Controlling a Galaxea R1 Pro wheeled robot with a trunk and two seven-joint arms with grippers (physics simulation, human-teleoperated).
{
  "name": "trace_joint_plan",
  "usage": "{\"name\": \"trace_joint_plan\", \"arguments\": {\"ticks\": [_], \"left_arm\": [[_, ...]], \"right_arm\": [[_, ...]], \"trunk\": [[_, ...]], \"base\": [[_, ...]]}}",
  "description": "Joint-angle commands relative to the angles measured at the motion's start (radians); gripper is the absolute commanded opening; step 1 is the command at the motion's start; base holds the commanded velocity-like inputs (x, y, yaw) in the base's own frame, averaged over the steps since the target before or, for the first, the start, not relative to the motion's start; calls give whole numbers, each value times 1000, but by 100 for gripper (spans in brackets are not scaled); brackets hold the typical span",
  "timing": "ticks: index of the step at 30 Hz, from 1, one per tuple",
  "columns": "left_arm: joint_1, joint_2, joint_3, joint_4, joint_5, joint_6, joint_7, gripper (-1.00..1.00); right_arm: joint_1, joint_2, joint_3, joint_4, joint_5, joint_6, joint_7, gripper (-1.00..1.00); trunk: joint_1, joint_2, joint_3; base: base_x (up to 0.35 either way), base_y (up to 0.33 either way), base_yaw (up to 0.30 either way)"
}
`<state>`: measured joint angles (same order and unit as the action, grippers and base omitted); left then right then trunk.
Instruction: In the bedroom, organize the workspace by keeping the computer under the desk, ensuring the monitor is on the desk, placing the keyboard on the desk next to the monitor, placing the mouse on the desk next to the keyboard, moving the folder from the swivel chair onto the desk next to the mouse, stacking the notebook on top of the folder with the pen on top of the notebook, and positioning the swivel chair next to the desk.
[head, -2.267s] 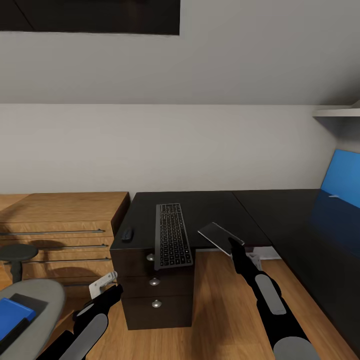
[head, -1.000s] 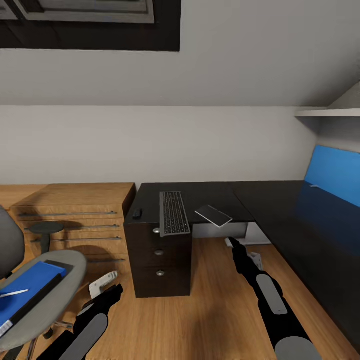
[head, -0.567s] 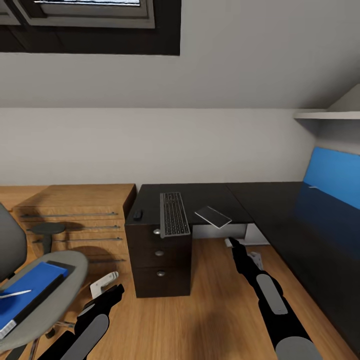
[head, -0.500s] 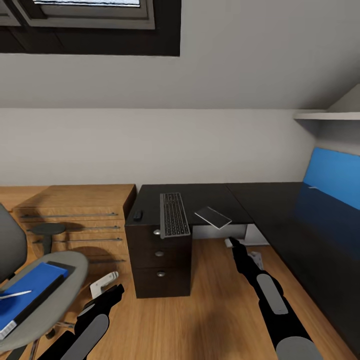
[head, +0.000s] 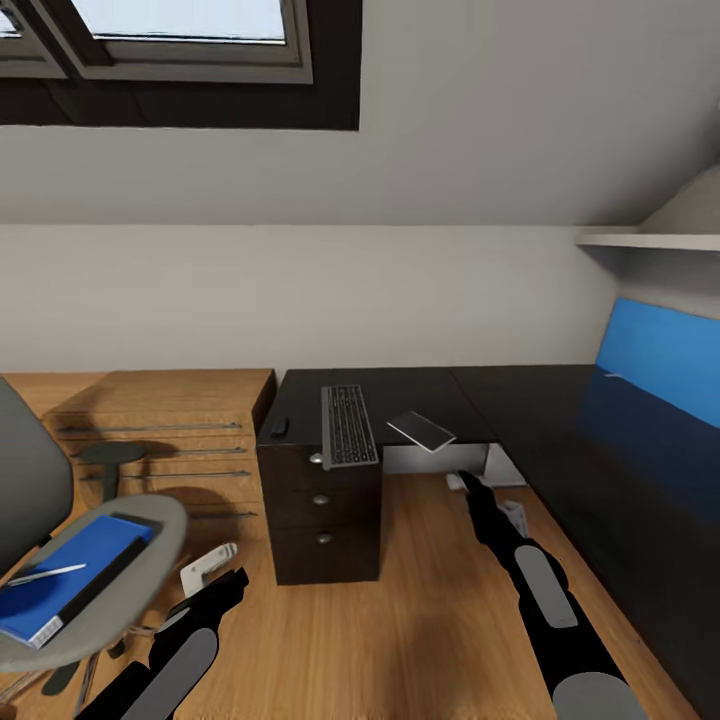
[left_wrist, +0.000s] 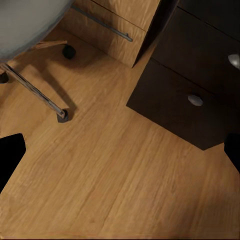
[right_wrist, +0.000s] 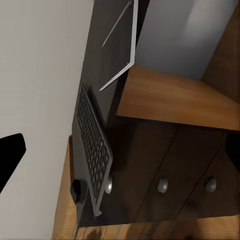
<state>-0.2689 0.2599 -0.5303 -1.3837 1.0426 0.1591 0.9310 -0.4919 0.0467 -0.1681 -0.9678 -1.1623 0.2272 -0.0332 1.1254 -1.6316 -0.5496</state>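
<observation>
Black desk (head: 420, 392) already carries my keyboard (head: 347, 426) and mouse (head: 278, 427), but the blue folder (head: 62, 575) and pen (head: 44, 574) remain on the swivel chair (head: 150, 515), both grippers' jaws spread wide and empty.

wooden dresser (head: 165, 420); window (head: 180, 40); shelf (head: 650, 241)

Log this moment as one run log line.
keyboard, mouse on desk | folder, pen on swivel chair | both grippers open, empty
</observation>
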Motion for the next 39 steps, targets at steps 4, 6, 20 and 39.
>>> {"name": "trace_joint_plan", "arguments": {"ticks": [4, 6, 20, 39], "left_arm": [[-1, 1, -2, -1, 2, 5, 6, 100], [-1, 1, -2, -1, 2, 5, 6, 100], [-1, 1, -1, -1, 3, 5, 7, 100], [-1, 2, 0, 0, 5, 5, 3, 100]], "right_arm": [[-1, 1, -4, -2, -8, 6, -4, 100], [-1, 1, -4, -2, -8, 6, -4, 100], [-1, 1, -4, -2, -7, 6, -4, 100], [-1, 4, -4, -1, -7, 3, -2, 100]], "trunk": [[-16, 28, 12], [-24, 42, 18], [-70, 126, 55], [-70, 126, 55]], "base": [[-335, -153, 0], [-336, -159, 0], [-300, -174, 0], [-30, -22, 0]]}}
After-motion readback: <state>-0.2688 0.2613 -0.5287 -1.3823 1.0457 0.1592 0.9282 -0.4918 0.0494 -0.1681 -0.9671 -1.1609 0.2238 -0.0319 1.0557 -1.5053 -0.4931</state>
